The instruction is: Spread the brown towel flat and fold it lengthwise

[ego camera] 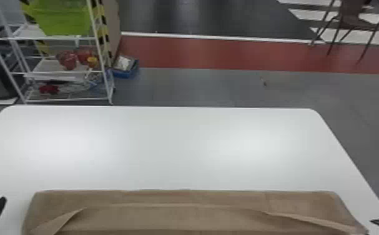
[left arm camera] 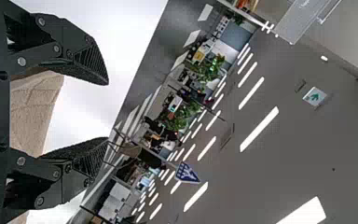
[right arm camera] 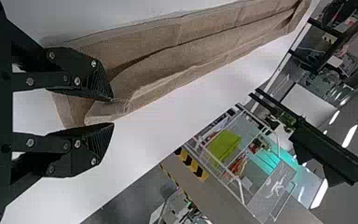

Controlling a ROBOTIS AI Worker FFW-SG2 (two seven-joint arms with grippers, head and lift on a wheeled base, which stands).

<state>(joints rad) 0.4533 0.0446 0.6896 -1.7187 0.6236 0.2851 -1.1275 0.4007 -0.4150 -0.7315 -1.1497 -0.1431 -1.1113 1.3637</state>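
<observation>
- Head view: white table (ego camera: 179, 150) across the middle.
- Wire rack (ego camera: 99, 40) beyond its far left corner.
- Brown towel (ego camera: 167, 198) on the table's near part, stretched left to right, folds running lengthwise.
- Left gripper (ego camera: 1, 197) beside the towel's left end, fingers apart.
- Right gripper (ego camera: 374, 221) near its right end, fingers also parted.

Matt cloth towel (ego camera: 179, 214) (roughish, too), glossy table (ego camera: 173, 150), green bin (ego camera: 63, 18) perhaps plastic

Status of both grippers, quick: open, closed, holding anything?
Left gripper: open, fingers wide apart, holding nothing.
Right gripper: open, with a narrower gap, close to the brown towel but not clamped on it.
</observation>
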